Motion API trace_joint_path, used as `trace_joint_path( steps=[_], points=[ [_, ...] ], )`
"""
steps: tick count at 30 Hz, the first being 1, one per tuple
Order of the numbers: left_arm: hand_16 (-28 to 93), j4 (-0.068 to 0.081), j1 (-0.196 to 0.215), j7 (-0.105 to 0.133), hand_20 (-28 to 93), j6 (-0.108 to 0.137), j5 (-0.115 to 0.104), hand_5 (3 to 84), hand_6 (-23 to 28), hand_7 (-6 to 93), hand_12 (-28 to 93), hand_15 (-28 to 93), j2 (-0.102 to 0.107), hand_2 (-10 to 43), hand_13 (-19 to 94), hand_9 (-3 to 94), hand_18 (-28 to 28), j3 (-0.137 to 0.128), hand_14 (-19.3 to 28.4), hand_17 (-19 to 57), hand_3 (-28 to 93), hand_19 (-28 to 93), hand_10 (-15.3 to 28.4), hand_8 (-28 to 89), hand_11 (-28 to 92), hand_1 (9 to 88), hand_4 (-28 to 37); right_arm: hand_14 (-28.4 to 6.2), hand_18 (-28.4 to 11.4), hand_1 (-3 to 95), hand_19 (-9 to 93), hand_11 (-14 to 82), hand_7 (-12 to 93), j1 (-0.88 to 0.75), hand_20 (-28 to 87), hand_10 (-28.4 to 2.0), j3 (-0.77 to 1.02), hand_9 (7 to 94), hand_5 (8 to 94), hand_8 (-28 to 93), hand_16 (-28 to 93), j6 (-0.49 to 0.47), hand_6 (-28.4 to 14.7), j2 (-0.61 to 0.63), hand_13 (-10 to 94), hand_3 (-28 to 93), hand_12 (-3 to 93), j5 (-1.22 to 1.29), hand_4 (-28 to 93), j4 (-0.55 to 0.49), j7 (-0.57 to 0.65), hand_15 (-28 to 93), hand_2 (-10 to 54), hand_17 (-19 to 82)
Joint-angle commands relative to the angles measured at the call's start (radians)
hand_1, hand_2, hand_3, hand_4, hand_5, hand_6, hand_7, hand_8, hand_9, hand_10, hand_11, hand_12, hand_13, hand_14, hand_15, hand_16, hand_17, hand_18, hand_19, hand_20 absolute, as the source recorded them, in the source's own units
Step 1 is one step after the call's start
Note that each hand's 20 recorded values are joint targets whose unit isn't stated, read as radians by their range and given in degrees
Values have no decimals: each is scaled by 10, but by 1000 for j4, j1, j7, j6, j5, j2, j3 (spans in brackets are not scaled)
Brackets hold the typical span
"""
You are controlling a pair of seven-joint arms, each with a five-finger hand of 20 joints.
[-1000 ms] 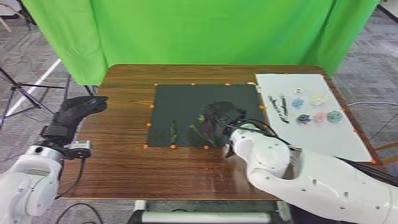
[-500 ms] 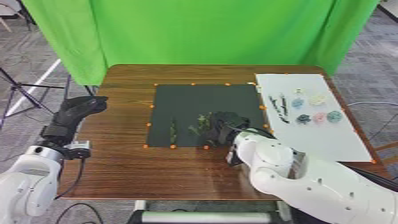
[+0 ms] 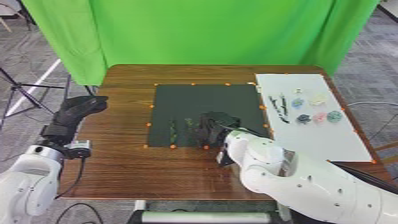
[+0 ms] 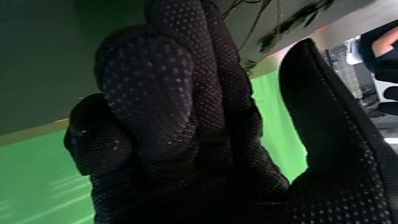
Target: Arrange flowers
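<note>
"What's at your left?"
"My left hand [image 3: 83,106], over the table [image 3: 124,170]; spread or closed, I can't tell."
"Then?"
"Two green sprigs [image 3: 173,132] on the dark mat [image 3: 191,100]. Just beside them, my right hand [image 3: 218,122]: fingers [image 4: 209,65] bent and close together, thumb [image 4: 315,100] apart."
"Past that?"
"Dark twigs [image 3: 283,107], then flowers [image 3: 334,116], on the white sheet [image 3: 277,82]."

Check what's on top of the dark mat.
Toward the left of the dark mat is a leafy sprig; more greenery shows beside the right hand. That hand covers part of the near right; can't tell what's beneath.
</note>
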Motion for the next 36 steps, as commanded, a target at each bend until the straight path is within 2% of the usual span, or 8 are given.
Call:
trace_joint_path(
  steps=[1,5,12,17,21,22,28,36],
  points=[
    [-23,-9,11,-5,144,-8,-1,485,58,174,126,212,-7,-45,369,462,123,-9,179,57,613,137,146,-74,236,304,-166,-55,-144,255,924,174,197,-2,371,-149,22,921,791,-54,279,-8,-43,47,937,591,213,-49,-38,-3,0,443,72,617],
    [-23,-8,9,-5,144,-8,0,486,59,174,126,212,-7,-45,369,462,123,-9,180,57,613,136,146,-74,236,305,-166,-55,-147,251,925,182,204,-14,377,-147,74,922,793,-53,283,2,-41,83,937,600,216,-68,-37,-32,-1,440,66,614],
    [-22,-3,-7,-6,144,-15,2,486,59,174,126,213,-5,-45,369,462,123,3,180,57,615,136,146,-74,236,304,-165,-69,-168,269,897,172,199,-52,405,-155,177,871,744,-52,348,137,-40,186,915,591,224,-133,-46,-53,-21,365,70,556],
    [-23,-5,0,-10,145,-15,3,485,59,174,126,212,-5,-45,368,462,123,-4,180,57,614,136,146,-74,236,304,-165,-81,-178,285,848,152,177,-56,449,-163,236,792,676,-40,347,201,-47,246,869,567,223,-178,-75,40,34,350,-20,510],
    [-23,-7,6,-13,145,-17,3,486,59,174,126,212,-6,-46,368,462,123,-8,180,57,614,136,146,-74,236,305,-165,-78,-166,270,849,151,146,-70,456,-165,284,773,656,-28,338,120,-65,279,868,562,222,-185,-102,90,65,359,-84,522],
    [-23,-7,5,-13,144,-19,3,486,59,175,125,212,-6,-46,368,462,123,-7,179,57,614,136,146,-74,235,305,-165,-76,-161,262,852,150,138,-69,455,-168,267,772,655,-27,335,142,-69,297,869,553,220,-174,-111,84,80,363,-91,529],
    [-22,-6,1,-17,144,-27,6,486,59,175,125,212,-6,-47,368,462,123,-3,180,57,615,136,146,-74,236,305,-165,-66,-143,227,862,144,119,-86,453,-167,287,787,676,-27,334,57,-82,298,894,520,208,-189,-153,141,77,373,-95,562],
    [-23,-6,-1,-23,144,-33,7,485,59,173,125,212,-5,-47,369,463,123,-1,180,57,615,136,146,-74,236,305,-165,-58,-136,229,872,143,123,-47,449,-167,241,813,697,-28,339,16,-83,297,913,525,203,-169,-150,182,84,374,-95,580]
  ],
)
